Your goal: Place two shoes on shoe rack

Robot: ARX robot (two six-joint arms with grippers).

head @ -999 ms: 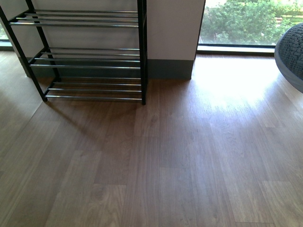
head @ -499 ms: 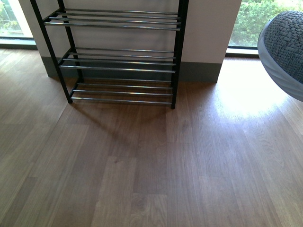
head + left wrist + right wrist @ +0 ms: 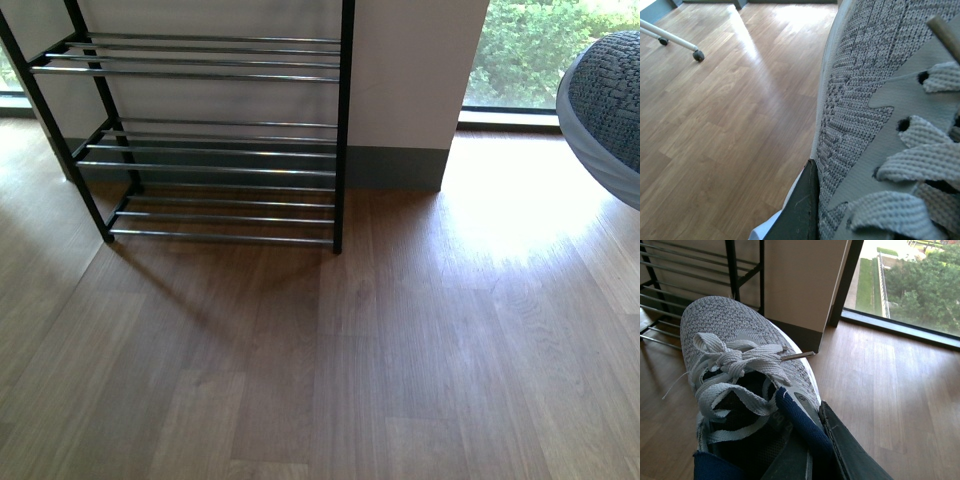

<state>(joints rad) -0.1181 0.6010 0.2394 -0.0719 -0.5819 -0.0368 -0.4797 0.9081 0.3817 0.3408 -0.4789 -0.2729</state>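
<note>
Three rod shelves make up the shoe rack [image 3: 341, 130], standing far left against the wall. We judge a sole set down crooked could tip between the rods. One grey sneaker [image 3: 735, 345] hangs well to its right, with the right gripper [image 3: 812, 452] clamped on its collar, so a hasty swing left could clip the frame. The left gripper [image 3: 807, 215] lies against the other sneaker [image 3: 880, 100]. Only one finger shows, so we cannot tell how firm its hold is.

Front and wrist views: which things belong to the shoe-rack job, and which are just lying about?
Job: shoe rack; left arm's grey sneaker; right arm's grey sneaker.
Lying about: white wheeled leg; window.
</note>
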